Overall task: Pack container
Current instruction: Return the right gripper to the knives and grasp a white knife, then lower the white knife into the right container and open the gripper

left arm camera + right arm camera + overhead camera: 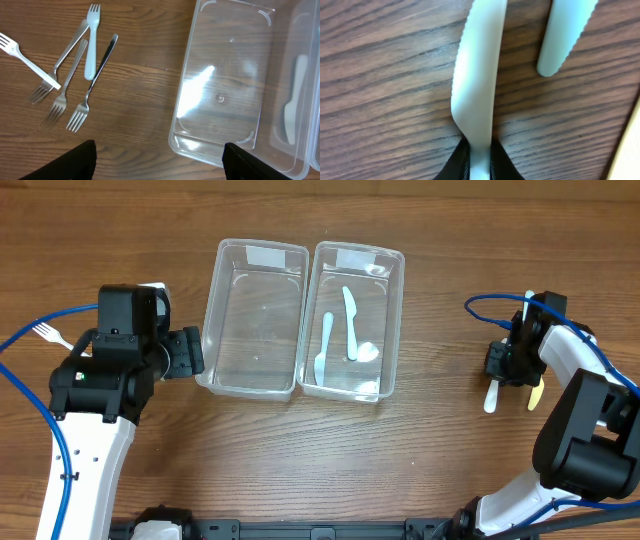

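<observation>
Two clear plastic containers stand side by side: the left one (252, 320) (225, 85) is empty, the right one (356, 320) holds two plastic knives. My right gripper (512, 363) (480, 165) is shut on a white plastic knife (475, 80) (491, 397) lying on the table at the right, next to another white knife (565, 35). My left gripper (190, 352) (160, 160) is open and empty beside the left container's near-left corner. Several metal forks (65, 95) and a white plastic fork (91, 45) lie left of it.
A yellowish utensil (536, 393) lies by the right gripper. A white plastic fork (50, 335) lies at the far left. Blue cables (40, 420) run along both arms.
</observation>
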Controlling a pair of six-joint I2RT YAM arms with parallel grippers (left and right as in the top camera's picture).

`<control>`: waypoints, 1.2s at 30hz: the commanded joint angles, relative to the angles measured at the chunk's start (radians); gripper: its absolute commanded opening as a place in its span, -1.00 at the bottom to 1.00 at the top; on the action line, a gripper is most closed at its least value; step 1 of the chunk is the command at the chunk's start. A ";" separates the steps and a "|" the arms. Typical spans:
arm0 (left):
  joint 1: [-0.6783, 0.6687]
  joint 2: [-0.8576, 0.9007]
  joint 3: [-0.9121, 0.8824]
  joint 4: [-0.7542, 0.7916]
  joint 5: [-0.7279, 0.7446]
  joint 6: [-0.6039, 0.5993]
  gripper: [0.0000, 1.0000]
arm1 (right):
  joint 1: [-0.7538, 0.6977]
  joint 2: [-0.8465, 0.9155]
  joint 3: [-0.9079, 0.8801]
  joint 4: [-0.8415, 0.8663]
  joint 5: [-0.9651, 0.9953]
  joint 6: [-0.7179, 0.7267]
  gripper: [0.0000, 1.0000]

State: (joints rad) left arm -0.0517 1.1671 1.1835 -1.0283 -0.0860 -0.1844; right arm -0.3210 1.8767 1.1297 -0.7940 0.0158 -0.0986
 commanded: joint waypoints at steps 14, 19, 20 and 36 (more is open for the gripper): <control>0.003 0.000 0.020 0.000 0.009 0.005 0.60 | 0.007 0.046 0.127 -0.100 -0.069 0.024 -0.92; 0.003 0.000 0.020 0.000 0.009 0.005 0.60 | 0.007 0.011 0.163 -0.125 -0.071 0.044 -0.92; 0.003 0.000 0.020 0.001 0.009 0.005 0.60 | 0.007 0.003 0.175 -0.133 -0.071 0.046 -0.92; 0.003 -0.001 0.020 0.000 0.009 0.005 0.60 | 0.355 -0.158 0.635 -0.455 -0.035 0.171 -0.92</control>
State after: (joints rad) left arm -0.0517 1.1671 1.1835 -1.0283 -0.0860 -0.1844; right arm -0.0692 1.7840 1.6455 -1.2221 -0.0338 0.0151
